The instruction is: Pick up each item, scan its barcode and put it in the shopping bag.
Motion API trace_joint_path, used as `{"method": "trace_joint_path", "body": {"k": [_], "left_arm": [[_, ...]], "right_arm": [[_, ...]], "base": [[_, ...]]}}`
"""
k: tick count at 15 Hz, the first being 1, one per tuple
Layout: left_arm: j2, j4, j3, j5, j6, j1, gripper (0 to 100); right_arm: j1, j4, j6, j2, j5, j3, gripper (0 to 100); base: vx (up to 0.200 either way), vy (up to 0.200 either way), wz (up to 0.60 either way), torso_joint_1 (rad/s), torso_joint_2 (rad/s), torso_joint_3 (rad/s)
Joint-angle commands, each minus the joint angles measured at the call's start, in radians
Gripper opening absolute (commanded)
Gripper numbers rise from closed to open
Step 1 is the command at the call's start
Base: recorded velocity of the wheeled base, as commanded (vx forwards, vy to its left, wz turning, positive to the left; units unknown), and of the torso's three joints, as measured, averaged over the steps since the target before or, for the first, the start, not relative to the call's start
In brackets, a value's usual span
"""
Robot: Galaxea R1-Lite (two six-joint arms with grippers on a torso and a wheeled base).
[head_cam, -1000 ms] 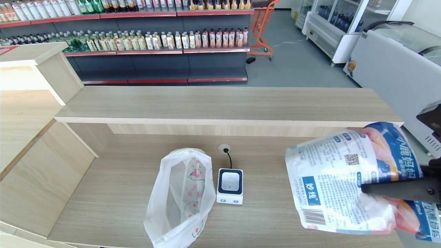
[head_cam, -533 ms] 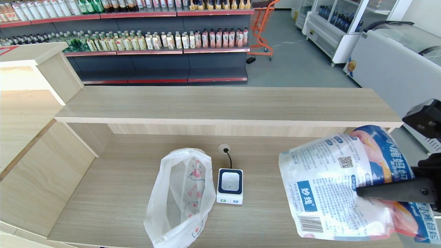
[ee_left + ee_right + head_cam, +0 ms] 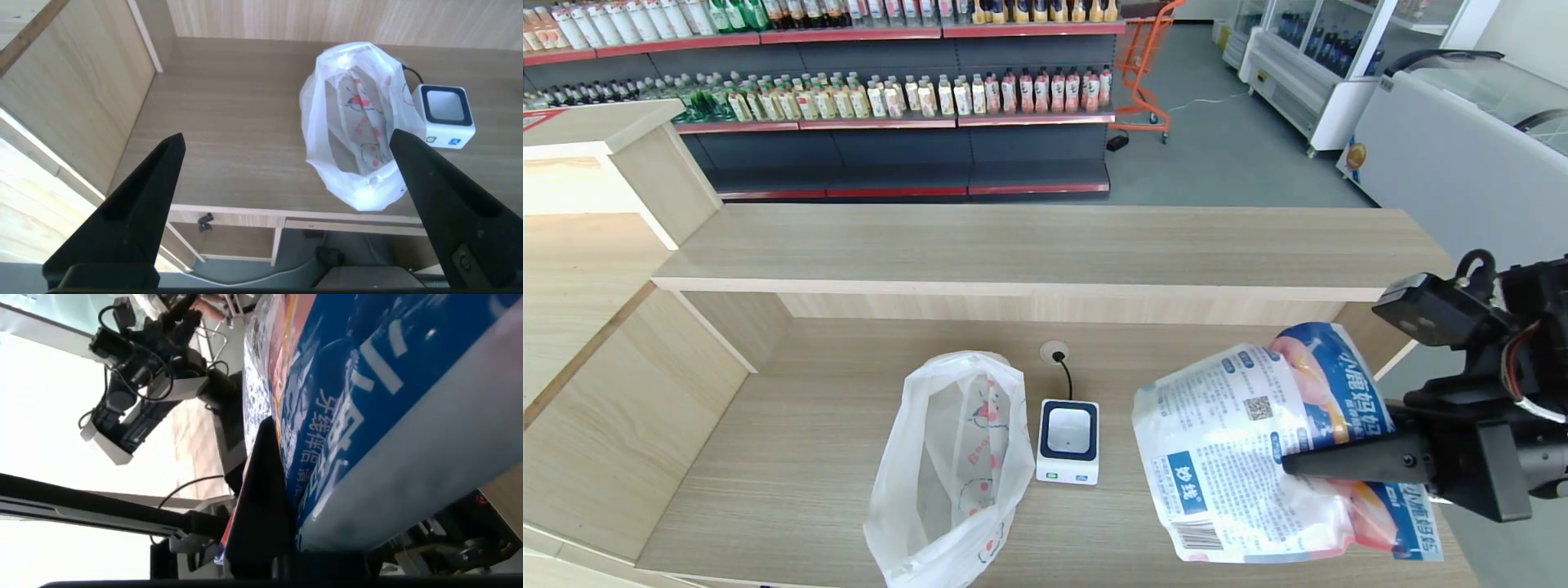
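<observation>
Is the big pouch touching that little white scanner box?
Apart. The head view shows bare counter between the pouch and the scanner.

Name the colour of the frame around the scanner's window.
Dark blue, on the scanner; clearest in the head view.

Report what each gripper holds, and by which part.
Right gripper clamps the blue-and-white pouch across its middle, coming in from its blue side. Left gripper is open, holding nothing.
</observation>
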Motion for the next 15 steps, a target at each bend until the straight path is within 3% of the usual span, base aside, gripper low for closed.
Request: {"method": "trace_joint_path", "body": {"k": [1, 15], "left_arm": [[0.001, 0.0, 0.0, 0.0, -0.001, 0.0, 100], [0.001, 0.0, 0.0, 0.0, -0.001, 0.0, 100]], "right_arm": [[0.005, -0.002, -0.003, 0.064, 0.001, -0.005, 0], [0.044, -0.084, -0.002, 0.173, 0.001, -0.032, 0]], "base": [[0.0, 0.0, 0.0, 0.0, 0.0, 0.0], [0.0, 0.0, 0.0, 0.0, 0.0, 0.0]]}}
